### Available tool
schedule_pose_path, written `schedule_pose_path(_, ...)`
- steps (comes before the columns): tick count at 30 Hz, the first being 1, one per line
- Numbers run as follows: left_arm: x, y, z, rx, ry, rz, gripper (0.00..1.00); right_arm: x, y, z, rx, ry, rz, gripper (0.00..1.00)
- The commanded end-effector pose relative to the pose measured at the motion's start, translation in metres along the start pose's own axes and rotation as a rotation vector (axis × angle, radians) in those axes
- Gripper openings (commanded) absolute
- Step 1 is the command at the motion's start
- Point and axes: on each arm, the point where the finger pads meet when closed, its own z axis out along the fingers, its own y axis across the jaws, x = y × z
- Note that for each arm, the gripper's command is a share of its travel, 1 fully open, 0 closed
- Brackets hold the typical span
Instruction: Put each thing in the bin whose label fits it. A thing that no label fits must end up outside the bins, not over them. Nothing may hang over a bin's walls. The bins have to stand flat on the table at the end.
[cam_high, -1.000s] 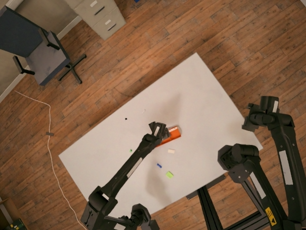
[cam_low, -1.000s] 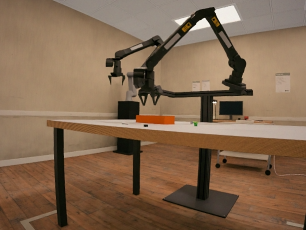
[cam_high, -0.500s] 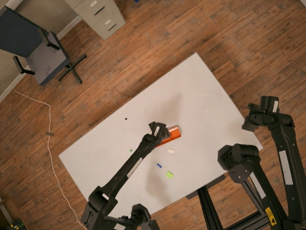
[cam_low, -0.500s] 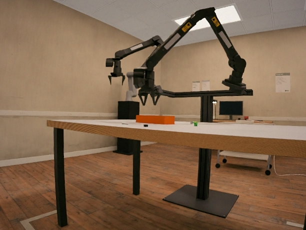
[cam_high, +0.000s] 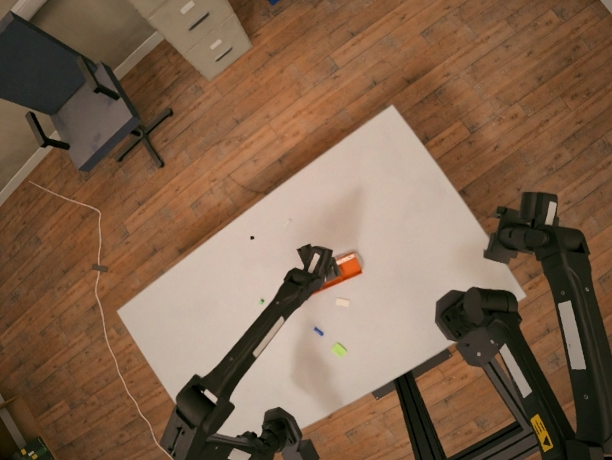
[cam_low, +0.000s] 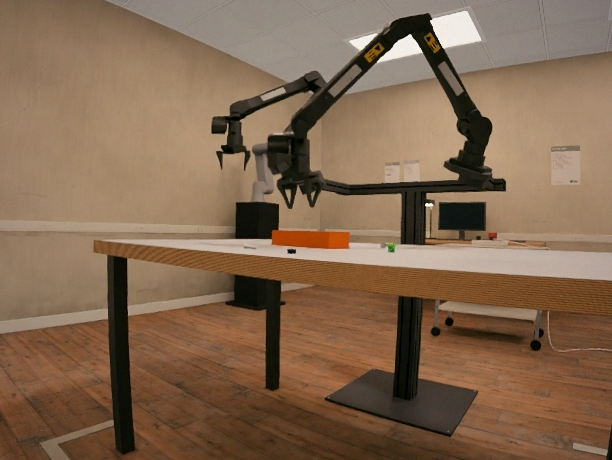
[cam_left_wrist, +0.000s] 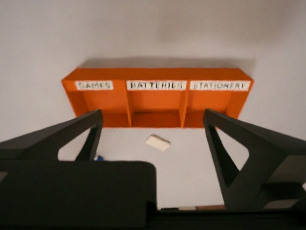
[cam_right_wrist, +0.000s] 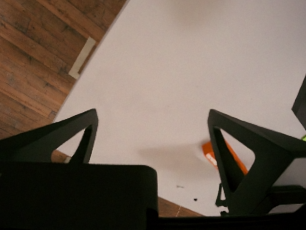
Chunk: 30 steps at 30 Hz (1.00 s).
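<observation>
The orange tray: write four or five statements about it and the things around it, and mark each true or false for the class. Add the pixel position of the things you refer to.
1. The orange tray (cam_high: 351, 267) (cam_low: 310, 239) (cam_left_wrist: 159, 74) has three compartments. True.
2. The middle label reads GAMES. False: it reads BATTERIES; GAMES is on an end compartment.
3. The cream block (cam_high: 342, 302) (cam_left_wrist: 158, 142) lies inside the tray. False: it lies on the table outside it.
4. The left gripper (cam_low: 300, 206) (cam_left_wrist: 153, 114) is open above the table. True.
5. The right gripper (cam_low: 233, 169) (cam_right_wrist: 152, 114) is shut on the blue piece (cam_high: 318, 331) (cam_left_wrist: 99, 158). False: it is open and holds nothing; the blue piece lies on the table.
</observation>
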Motion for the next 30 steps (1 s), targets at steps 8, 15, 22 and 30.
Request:
schedule_pose_path(8,-0.022,-0.016,-0.119,0.067,-0.076,-0.027,1.00,-0.003,-0.002,-0.002,0.007,-0.003,0.010,1.00)
schedule_pose_path(15,-0.004,0.005,-0.087,0.001,-0.002,-0.022,1.00,-0.003,-0.002,-0.002,0.007,-0.003,0.010,1.00)
schedule_pose_path(22,-0.015,-0.008,-0.108,0.040,-0.048,-0.018,1.00,-0.003,-0.002,-0.002,0.007,-0.003,0.010,1.00)
schedule_pose_path(30,-0.015,-0.008,-0.108,0.040,-0.048,-0.018,1.00,-0.003,-0.002,-0.002,0.007,-0.003,0.010,1.00)
